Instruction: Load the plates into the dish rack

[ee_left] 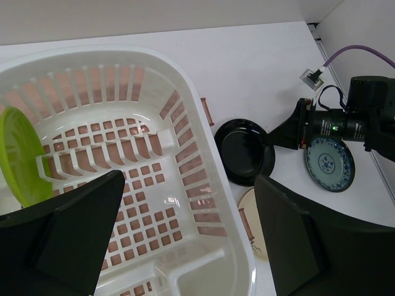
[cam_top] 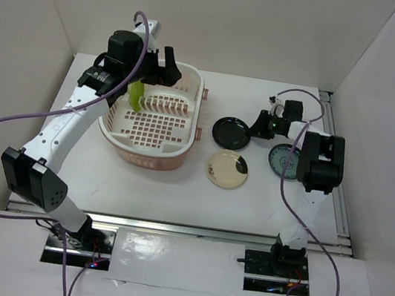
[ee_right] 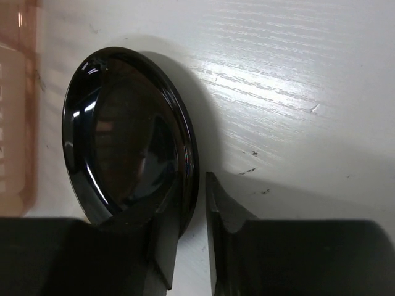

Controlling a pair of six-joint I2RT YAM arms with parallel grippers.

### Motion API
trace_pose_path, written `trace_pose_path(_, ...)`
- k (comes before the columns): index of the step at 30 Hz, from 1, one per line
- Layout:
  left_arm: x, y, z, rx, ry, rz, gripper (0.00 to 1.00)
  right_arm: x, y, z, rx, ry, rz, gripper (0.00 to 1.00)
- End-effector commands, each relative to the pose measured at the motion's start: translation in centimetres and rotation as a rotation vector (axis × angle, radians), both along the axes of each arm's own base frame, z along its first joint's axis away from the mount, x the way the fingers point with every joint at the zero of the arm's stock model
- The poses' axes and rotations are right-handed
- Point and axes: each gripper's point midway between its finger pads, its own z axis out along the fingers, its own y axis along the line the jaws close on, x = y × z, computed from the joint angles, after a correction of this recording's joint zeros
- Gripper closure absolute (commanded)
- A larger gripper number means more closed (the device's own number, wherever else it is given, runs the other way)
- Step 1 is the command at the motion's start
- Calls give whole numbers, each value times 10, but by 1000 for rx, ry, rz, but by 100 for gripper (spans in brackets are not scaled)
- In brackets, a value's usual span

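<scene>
The dish rack point(cam_top: 187, 133) point(ee_left: 207, 148) stands left of centre, with the lime green plate point(cam_top: 137, 95) point(ee_left: 21, 157) upright in its dividers. My left gripper point(cam_top: 162, 66) point(ee_left: 188, 179) hangs open above the rack, holding nothing. The glossy black plate point(cam_top: 231, 131) point(ee_left: 244, 151) point(ee_right: 123, 142) lies flat on the table. My right gripper point(cam_top: 259, 125) point(ee_right: 194, 192) straddles its right rim: one finger is over the plate's inside and the other outside, with a thin strip of table still showing between rim and outer finger. The cream plate point(cam_top: 227, 169) and the teal-blue plate point(cam_top: 283, 160) point(ee_left: 330, 163) lie on the table.
White walls enclose the table on three sides. A metal rail point(cam_top: 335, 177) runs along the right edge, close to the teal-blue plate. The rack's salmon handle point(cam_top: 203, 111) faces the black plate.
</scene>
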Motion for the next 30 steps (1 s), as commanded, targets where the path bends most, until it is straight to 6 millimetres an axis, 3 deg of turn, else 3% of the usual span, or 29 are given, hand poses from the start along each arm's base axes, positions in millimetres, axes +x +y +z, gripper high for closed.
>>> trace_pose_path(1, -7, 4, 30, -11, -82, 7, 0, -14, -2, -25, -23, 73, -1, 73)
trace_pose_path(5, -7, 4, 30, -11, -82, 7, 0, -17, -1, -35, -13, 110, -14, 80)
trace_pose_path(10, -6, 5, 25, -5, -72, 16, 0, -17, -2, -36, 20, 127, -30, 100)
trace_pose_path(15, -6, 5, 25, -5, -72, 16, 0, -6, -7, -29, 36, 127, -80, 100)
trace_pose_path(18, -4, 4, 21, -2, -63, 16, 0, 15, -22, -5, 54, 98, -191, 100)
trace_pose_path(22, -3, 0, 17, -14, -47, -3, 0, 44, -41, 47, 127, -23, -334, 100)
trace_pose_path(26, 0, -5, 11, -17, -35, -22, 0, 58, -53, 94, 140, -122, -408, 100)
trace_pose_path(30, 3, -12, 11, -43, -24, -42, 0, 60, -55, 142, 153, -231, -412, 100)
